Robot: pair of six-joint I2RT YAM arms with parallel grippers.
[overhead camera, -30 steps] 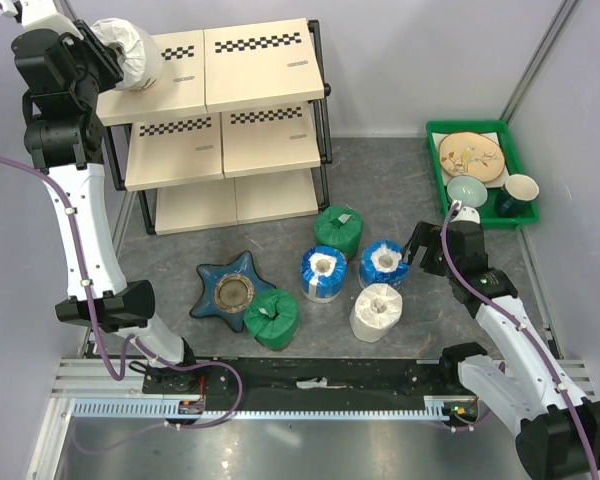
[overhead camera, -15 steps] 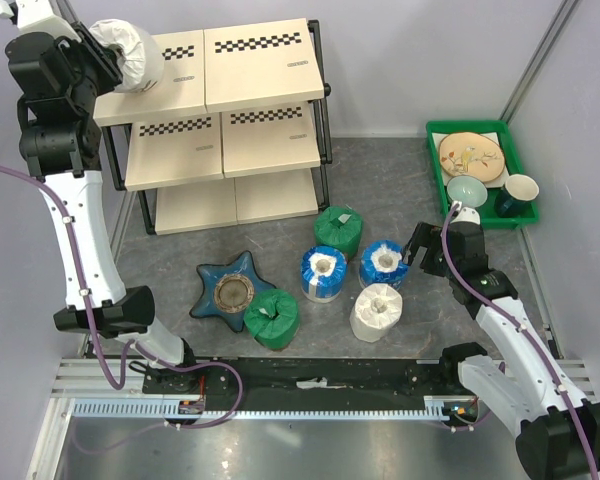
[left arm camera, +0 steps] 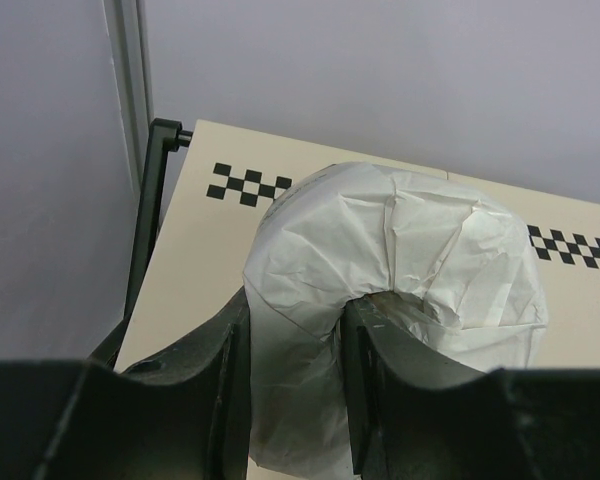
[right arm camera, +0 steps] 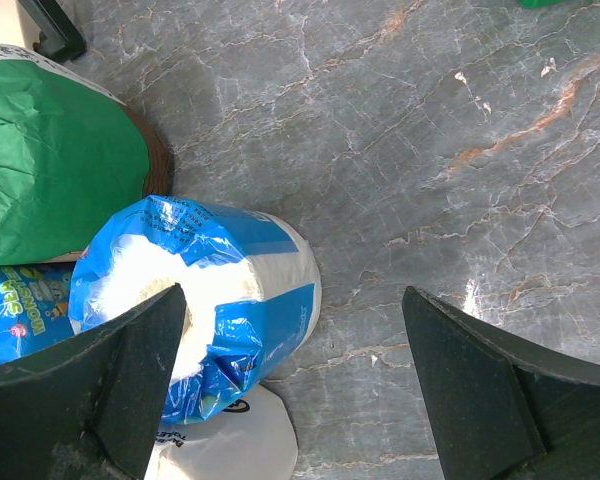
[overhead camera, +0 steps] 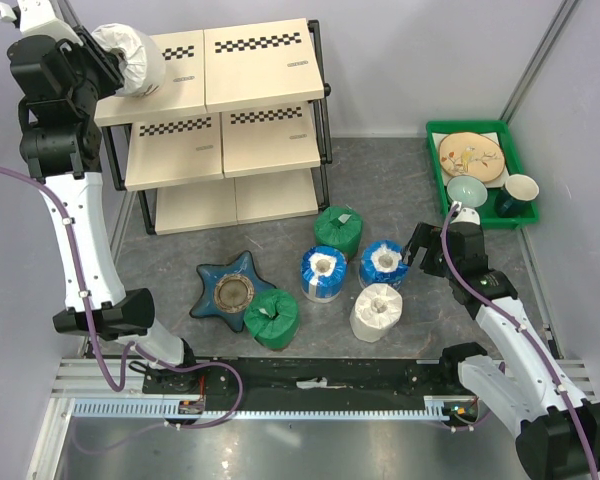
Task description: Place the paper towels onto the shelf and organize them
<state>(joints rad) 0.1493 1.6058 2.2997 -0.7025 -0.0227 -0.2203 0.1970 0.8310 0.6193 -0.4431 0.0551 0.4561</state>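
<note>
My left gripper [overhead camera: 102,62] is shut on a white paper towel roll [overhead camera: 130,58], one finger in its core, and holds it over the left end of the shelf's top board [overhead camera: 205,70]. The left wrist view shows the roll [left arm camera: 400,260] pinched between the fingers [left arm camera: 380,370] above the cream board [left arm camera: 200,260]. On the floor stand two green rolls [overhead camera: 338,230] [overhead camera: 272,318], two blue rolls [overhead camera: 323,272] [overhead camera: 384,262] and one white roll [overhead camera: 376,311]. My right gripper [overhead camera: 420,248] is open, beside the right blue roll [right arm camera: 195,290].
A blue star-shaped dish [overhead camera: 233,290] lies left of the rolls. A green tray [overhead camera: 515,150] with a plate, a bowl and a cup stands at the back right. The shelf's lower boards [overhead camera: 225,145] show no rolls. Grey walls close in both sides.
My left arm has shifted slightly with the white roll. The right arm and the rolls on the floor have not moved.
</note>
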